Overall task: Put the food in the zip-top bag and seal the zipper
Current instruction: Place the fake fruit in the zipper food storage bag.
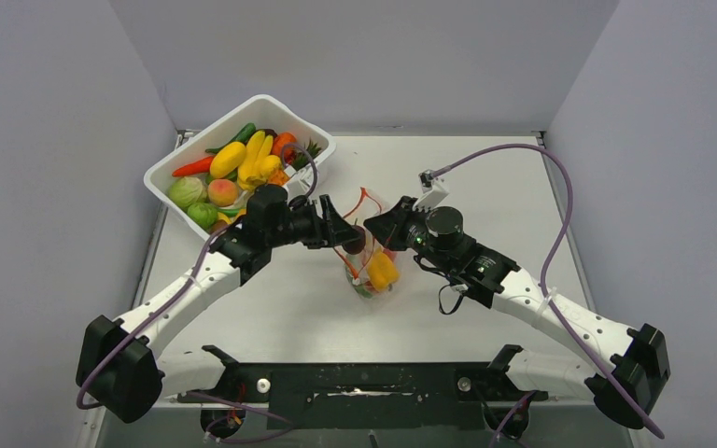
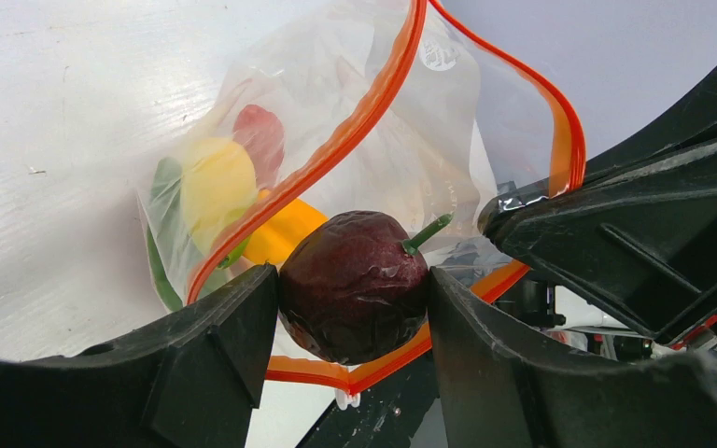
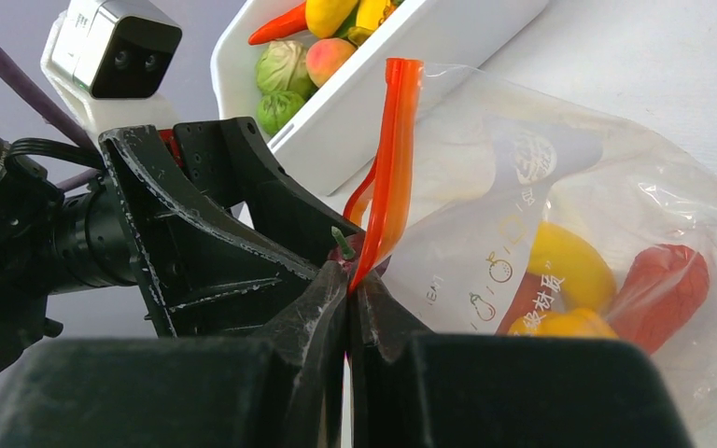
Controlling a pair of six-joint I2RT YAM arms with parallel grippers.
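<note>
My left gripper is partly open around a dark purple plum with a green stem, at the open mouth of the clear zip-top bag. The bag's red-orange zipper loops around and under the plum. My right gripper is shut on the zipper strip and holds the mouth edge up. Yellow, red and green food pieces lie inside the bag. From above, both grippers meet over the bag mid-table.
A white rectangular tub at the back left holds several more toy fruits and vegetables; it also shows in the right wrist view. Grey walls close the sides and back. A purple cable runs along the right arm.
</note>
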